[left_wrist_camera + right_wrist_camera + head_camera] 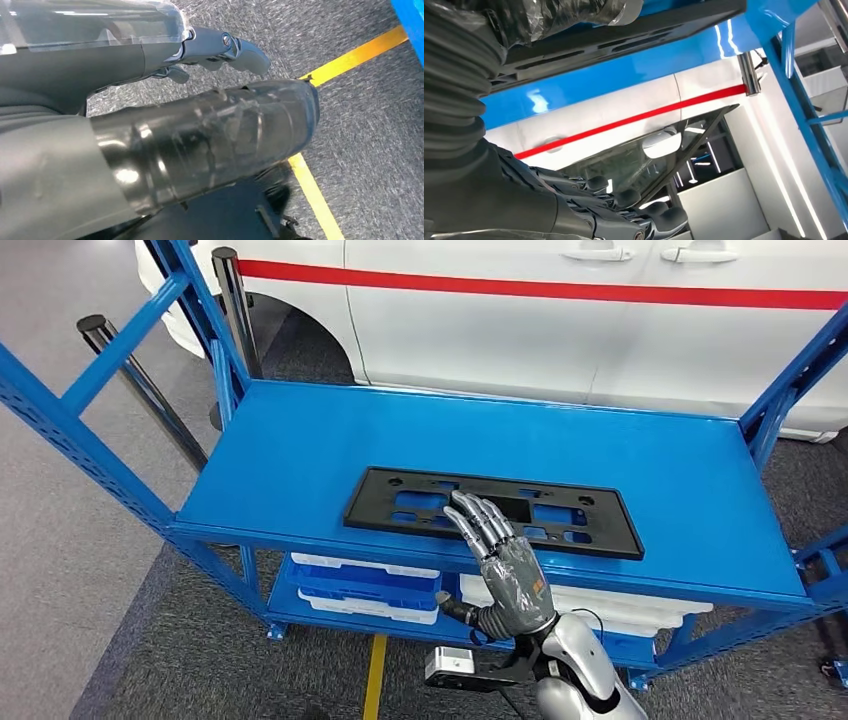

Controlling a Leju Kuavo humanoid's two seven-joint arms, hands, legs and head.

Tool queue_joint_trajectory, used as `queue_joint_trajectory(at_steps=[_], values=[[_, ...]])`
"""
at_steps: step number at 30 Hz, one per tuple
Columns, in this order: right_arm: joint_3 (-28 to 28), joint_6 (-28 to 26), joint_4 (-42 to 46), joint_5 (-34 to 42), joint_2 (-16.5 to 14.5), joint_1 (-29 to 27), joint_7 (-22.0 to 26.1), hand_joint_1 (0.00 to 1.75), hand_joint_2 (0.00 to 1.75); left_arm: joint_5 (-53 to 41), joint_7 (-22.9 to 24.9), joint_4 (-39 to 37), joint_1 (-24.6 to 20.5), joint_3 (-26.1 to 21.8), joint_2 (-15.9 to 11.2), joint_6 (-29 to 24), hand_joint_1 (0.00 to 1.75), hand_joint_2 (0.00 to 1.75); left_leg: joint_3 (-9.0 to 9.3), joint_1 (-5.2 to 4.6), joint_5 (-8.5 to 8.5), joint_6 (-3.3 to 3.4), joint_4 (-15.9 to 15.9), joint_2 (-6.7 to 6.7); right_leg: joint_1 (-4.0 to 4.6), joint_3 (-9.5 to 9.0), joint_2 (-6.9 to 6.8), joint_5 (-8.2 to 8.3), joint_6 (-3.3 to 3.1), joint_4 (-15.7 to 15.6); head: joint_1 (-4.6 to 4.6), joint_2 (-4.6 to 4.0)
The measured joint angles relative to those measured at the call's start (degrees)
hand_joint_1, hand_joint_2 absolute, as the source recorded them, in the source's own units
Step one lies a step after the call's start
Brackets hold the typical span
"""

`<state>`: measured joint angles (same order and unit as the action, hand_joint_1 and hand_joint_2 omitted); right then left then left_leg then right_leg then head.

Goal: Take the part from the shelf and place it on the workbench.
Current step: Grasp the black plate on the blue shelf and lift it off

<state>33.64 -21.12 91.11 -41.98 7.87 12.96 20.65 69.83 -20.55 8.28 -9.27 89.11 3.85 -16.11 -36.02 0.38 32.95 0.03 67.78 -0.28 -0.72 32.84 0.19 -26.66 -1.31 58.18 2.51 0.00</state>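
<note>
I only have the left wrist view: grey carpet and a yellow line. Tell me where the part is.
Observer: The black part lies flat on the top level of the blue shelf, toward its front edge.
Operator: Report the right hand.
Observer: The right hand reaches over the part's near edge, fingers straight and holding nothing. I cannot tell whether they touch the part.
Operator: Say what is under that level.
Observer: White trays sit on the lower level.

Left hand [210,145] above yellow floor line [320,200]
</note>
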Motion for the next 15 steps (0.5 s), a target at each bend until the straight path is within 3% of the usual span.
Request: queue_joint_trajectory(at_steps=[2,3,4,5,7,8,12,13,15], values=[[-0.1,0.02,-0.01,0.04,0.09,-0.15,-0.09,0.0,1.75,0.09,0.0,0.0,0.19,0.0,0.0,0.0,0.0,0.0,-3.84,0.13,1.61,-0.27,6.36,0.01,0.06,-0.25,-0.01,-0.36,-0.18,0.09,0.0,0.0],[-0.16,0.03,-0.01,0.05,0.15,-0.23,-0.13,0.0,1.75,0.11,0.0,0.0,0.29,-0.01,0.0,0.0,0.0,0.0,-4.47,0.16,0.75,-0.3,6.74,0.01,0.07,-0.47,0.04,-0.58,-0.16,0.14,0.0,0.0],[-0.26,0.05,-0.01,0.05,0.22,-0.29,-0.18,0.0,1.75,0.14,0.0,0.0,0.36,-0.01,-0.01,0.0,0.0,0.0,-4.0,0.18,-1.12,-0.24,4.97,0.01,0.07,-0.78,0.11,-0.84,-0.1,0.2,-0.01,0.0],[-0.35,0.08,0.0,0.04,0.3,-0.33,-0.22,0.0,1.75,0.15,0.0,0.0,0.38,-0.01,-0.01,0.0,0.0,0.0,-2.48,0.19,-3.78,-0.08,1.15,0.01,0.07,-1.21,0.18,-1.2,0.02,0.27,-0.01,0.0],[-0.48,0.14,0.02,-0.04,0.46,-0.35,-0.39,0.0,1.75,0.18,-0.02,0.0,0.3,-0.01,-0.03,0.02,0.0,0.0,0.81,0.04,-6.93,0.42,-6.17,-0.02,0.19,-1.85,0.23,-1.88,0.43,0.36,0.01,0.0],[-0.52,0.15,0.05,-0.11,0.54,-0.35,-0.49,0.0,1.75,0.19,-0.03,0.0,0.24,0.0,-0.04,0.04,0.0,0.0,1.79,-0.09,-7.43,0.67,-8.32,-0.06,0.24,-1.97,0.23,-2.08,0.72,0.36,0.03,0.0],[-1.19,0.15,0.42,-0.75,1.1,-0.49,-0.92,0.0,1.75,0.25,-0.13,0.0,0.41,0.01,-0.05,0.08,0.0,0.0,2.6,0.04,-7.06,1.62,-9.77,-0.11,0.35,-1.97,0.17,-2.57,1.82,0.33,0.06,0.0],[-1.49,0.14,0.57,-0.97,1.31,-0.51,-1.0,0.0,1.75,0.27,-0.15,0.0,0.42,0.01,-0.05,0.08,0.0,0.0,2.93,0.23,-7.07,1.95,-10.13,-0.06,0.37,-1.44,0.15,-3.28,2.08,1.56,0.11,0.0],[-2.02,0.14,0.76,-1.27,1.8,-0.67,-1.17,0.0,1.75,0.31,-0.2,0.0,0.33,0.01,-0.04,0.08,0.0,0.0,3.52,0.35,-6.85,2.53,-10.5,0.04,0.29,1.88,0.09,-5.95,2.51,7.79,0.19,0.0]])
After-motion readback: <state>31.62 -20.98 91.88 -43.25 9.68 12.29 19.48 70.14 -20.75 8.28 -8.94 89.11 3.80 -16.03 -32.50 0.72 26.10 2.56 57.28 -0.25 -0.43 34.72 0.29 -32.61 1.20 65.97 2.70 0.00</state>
